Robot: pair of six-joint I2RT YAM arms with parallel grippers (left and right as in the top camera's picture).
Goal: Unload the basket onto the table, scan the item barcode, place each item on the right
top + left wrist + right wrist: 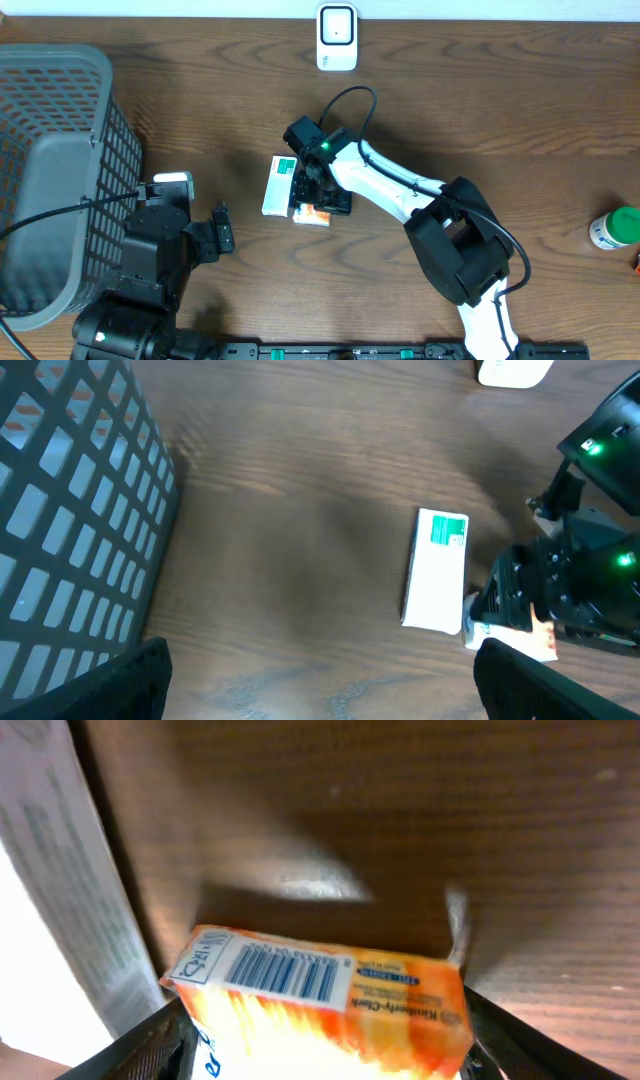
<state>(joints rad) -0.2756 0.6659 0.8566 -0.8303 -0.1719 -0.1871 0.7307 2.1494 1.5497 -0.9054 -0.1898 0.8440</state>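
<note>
**A:** From above, where is the orange box?

**B:** The orange box (312, 216) lies on the table (500, 110) near the middle, just beside a white box (278, 186) on its left. The right gripper (318, 205) is directly over it. The scanner (337, 37) stands at the far edge, well apart.

**A:** And the basket?

**B:** The basket (60, 60) is at the left. Inside it I see only its grey bottom, and the left arm (150, 260) covers one corner. A bottle (614, 229) stands at the right edge of the table.

**A:** What does the left wrist view give?

**B:** The left gripper (320, 695) has its jaws wide apart, with only wood between them. The basket (70, 510) is at the left and the white box (437, 570) is ahead. A corner of the orange box (520, 640) shows under the right arm (590, 560).

**A:** And the right wrist view?

**B:** The orange box (330, 1010) sits between the two fingers (150, 1045), with its barcode (280, 975) facing the camera. The fingers are just beside its ends, but I cannot tell whether they press it. The white box (40, 870) is at the left.
</note>
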